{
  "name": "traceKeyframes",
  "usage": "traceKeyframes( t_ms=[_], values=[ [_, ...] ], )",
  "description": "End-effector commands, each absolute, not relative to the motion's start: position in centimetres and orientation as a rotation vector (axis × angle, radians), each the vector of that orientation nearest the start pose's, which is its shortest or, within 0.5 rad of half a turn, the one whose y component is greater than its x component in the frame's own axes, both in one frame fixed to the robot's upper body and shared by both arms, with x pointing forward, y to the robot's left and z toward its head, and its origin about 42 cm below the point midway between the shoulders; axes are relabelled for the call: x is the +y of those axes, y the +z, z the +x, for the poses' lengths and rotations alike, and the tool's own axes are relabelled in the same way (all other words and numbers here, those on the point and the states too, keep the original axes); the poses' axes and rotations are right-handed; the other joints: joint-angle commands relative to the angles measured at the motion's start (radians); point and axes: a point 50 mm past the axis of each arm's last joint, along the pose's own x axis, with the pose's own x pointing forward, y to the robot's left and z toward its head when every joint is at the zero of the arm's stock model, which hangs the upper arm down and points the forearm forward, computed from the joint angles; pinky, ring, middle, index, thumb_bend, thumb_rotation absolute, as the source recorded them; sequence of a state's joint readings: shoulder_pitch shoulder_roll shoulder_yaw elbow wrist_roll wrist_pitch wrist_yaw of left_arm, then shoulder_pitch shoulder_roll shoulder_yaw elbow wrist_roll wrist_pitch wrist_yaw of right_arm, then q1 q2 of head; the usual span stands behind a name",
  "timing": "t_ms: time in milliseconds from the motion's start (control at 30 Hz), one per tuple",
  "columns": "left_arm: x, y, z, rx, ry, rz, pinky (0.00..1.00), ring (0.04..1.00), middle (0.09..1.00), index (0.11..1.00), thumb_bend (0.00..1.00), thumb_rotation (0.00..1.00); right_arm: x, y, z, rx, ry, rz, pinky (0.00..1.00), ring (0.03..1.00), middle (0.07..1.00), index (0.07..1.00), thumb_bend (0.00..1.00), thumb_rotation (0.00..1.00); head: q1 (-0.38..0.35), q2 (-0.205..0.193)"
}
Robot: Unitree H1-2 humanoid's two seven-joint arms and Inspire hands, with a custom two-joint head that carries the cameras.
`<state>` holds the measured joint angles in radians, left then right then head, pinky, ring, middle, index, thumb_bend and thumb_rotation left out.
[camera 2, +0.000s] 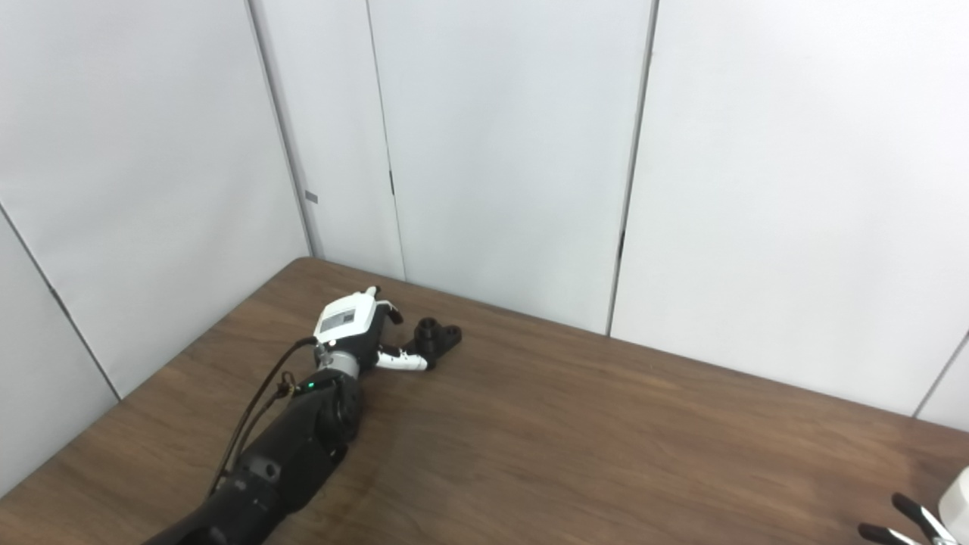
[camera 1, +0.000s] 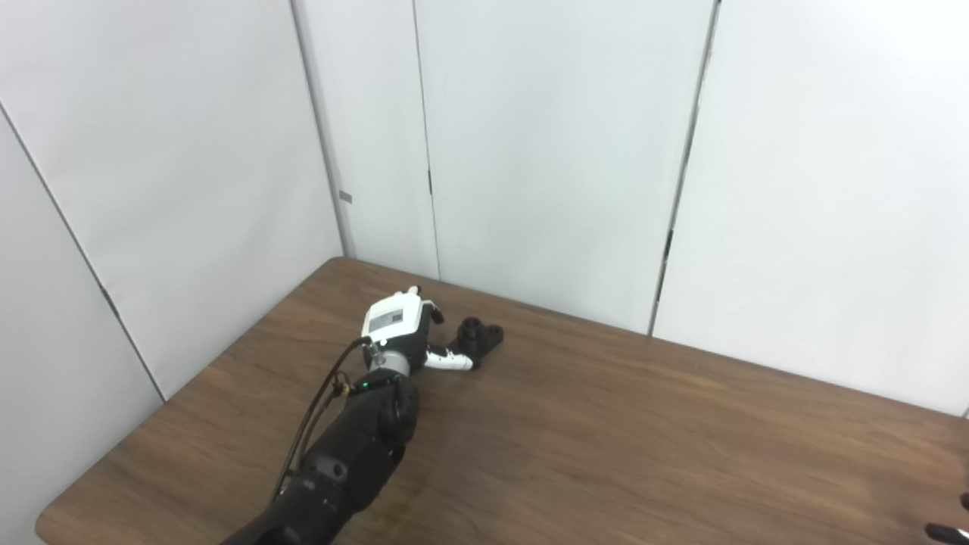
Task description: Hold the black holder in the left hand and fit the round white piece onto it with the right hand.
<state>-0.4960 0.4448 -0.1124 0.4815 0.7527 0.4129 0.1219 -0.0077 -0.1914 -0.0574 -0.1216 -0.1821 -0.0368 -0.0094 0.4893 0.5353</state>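
The black holder (camera 1: 478, 337) lies on the surface (camera 1: 606, 439) just beyond the left hand (camera 1: 401, 333), whose fingers are spread, one fingertip beside it, grasping nothing. The right hand (camera 2: 920, 522), far off at the edge, shows only splayed fingertips.

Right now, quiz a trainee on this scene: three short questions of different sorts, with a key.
1. True or false: the left hand has lifted the holder off the table.
2. Which way does the holder lie from the left hand: A toward the wall seam side, to its right; B to its left; C under the forearm?
3. Fill in: only the fingertips of the ___ hand show, at the bottom corner.

Key: 1 false; 2 A; 3 right.
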Motion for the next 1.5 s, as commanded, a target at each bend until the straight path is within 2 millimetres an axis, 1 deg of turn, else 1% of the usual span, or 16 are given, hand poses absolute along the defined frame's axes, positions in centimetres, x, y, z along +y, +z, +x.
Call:
traceKeyframes(
  t_ms=[0,67,200,333,433,533,733,800,867,967,1067,1133,1233,1267,1367,1467],
  values=[
    [37.3,20.2,45.1,0.161,0.405,1.26,1.0,1.0,1.0,0.715,1.0,0.52,-28.3,16.1,28.8,-0.245,-0.061,-0.381,0.42,0.563,0.716,0.859,0.46,0.08,-0.002,0.001],
    [37.1,20.0,45.4,0.155,0.397,1.259,1.0,1.0,1.0,0.707,1.0,0.53,-28.3,16.2,28.8,-0.252,-0.061,-0.378,0.42,0.556,0.714,0.859,0.47,0.07,-0.006,0.002],
    [37.0,19.6,45.8,0.157,0.381,1.237,1.0,1.0,1.0,0.687,1.0,0.49,-28.2,16.4,28.6,-0.257,-0.064,-0.376,0.41,0.545,0.71,0.861,0.47,0.08,-0.011,0.008],
    [36.5,19.2,46.1,0.174,0.373,1.213,1.0,1.0,1.0,0.673,1.0,0.44,-28.2,16.7,28.6,-0.255,-0.068,-0.376,0.4,0.542,0.708,0.863,0.47,0.07,-0.015,0.011],
    [36.3,18.9,46.1,0.18,0.363,1.21,1.0,1.0,1.0,0.67,1.0,0.44,-28.2,16.8,28.6,-0.258,-0.069,-0.376,0.4,0.545,0.709,0.862,0.47,0.1,-0.015,0.011],
    [36.2,18.5,46.0,0.18,0.351,1.212,1.0,1.0,1.0,0.659,1.0,0.45,-28.2,16.9,28.6,-0.262,-0.068,-0.377,0.4,0.541,0.706,0.861,0.47,0.06,-0.015,0.019],
    [36.3,17.6,45.6,0.181,0.327,1.193,1.0,1.0,0.992,0.639,1.0,0.44,-28.3,17.1,28.6,-0.263,-0.073,-0.378,0.41,0.545,0.706,0.857,0.47,0.1,-0.013,0.026],
    [36.4,17.4,45.4,0.193,0.322,1.201,1.0,1.0,0.982,0.627,1.0,0.44,-28.3,17.1,28.6,-0.267,-0.072,-0.377,0.41,0.547,0.706,0.857,0.47,0.09,-0.013,0.026],
    [36.4,17.2,45.2,0.207,0.314,1.214,1.0,1.0,0.965,0.592,0.99,0.44,-28.3,17.2,28.6,-0.268,-0.071,-0.376,0.41,0.543,0.703,0.855,0.47,0.07,-0.013,0.033],
    [36.4,17.0,44.9,0.22,0.299,1.233,1.0,1.0,0.932,0.529,0.97,0.43,-28.2,17.5,28.6,-0.264,-0.072,-0.378,0.41,0.546,0.709,0.858,0.47,0.08,-0.011,0.037],
    [36.4,16.7,44.5,0.231,0.285,1.248,1.0,1.0,0.91,0.494,0.96,0.42,-28.2,17.6,28.7,-0.265,-0.072,-0.375,0.41,0.546,0.709,0.856,0.47,0.02,-0.007,0.039],
    [36.4,16.5,44.2,0.237,0.275,1.255,1.0,1.0,0.895,0.481,0.95,0.42,-28.2,17.6,28.7,-0.264,-0.071,-0.377,0.42,0.555,0.713,0.859,0.47,0.0,-0.008,0.04],
    [36.4,16.3,43.8,0.25,0.256,1.265,1.0,0.97,0.852,0.457,0.93,0.37,-28.2,17.8,28.8,-0.262,-0.073,-0.381,0.43,0.563,0.714,0.857,0.46,0.0,-0.007,0.042],
    [36.4,16.2,43.7,0.252,0.25,1.264,1.0,0.965,0.842,0.447,0.93,0.35,-28.2,17.8,28.8,-0.262,-0.073,-0.381,0.43,0.566,0.716,0.858,0.46,0.02,-0.006,0.044],
    [36.5,16.1,43.5,0.235,0.242,1.258,1.0,0.947,0.817,0.412,0.95,0.28,-28.2,17.9,28.8,-0.263,-0.071,-0.382,0.43,0.569,0.719,0.861,0.46,0.01,-0.007,0.047],
    [36.4,16.3,43.3,0.223,0.225,1.273,1.0,0.943,0.823,0.398,0.96,0.27,-28.0,18.0,28.9,-0.262,-0.071,-0.384,0.43,0.571,0.719,0.862,0.46,0.0,-0.01,0.046]
  ],
)
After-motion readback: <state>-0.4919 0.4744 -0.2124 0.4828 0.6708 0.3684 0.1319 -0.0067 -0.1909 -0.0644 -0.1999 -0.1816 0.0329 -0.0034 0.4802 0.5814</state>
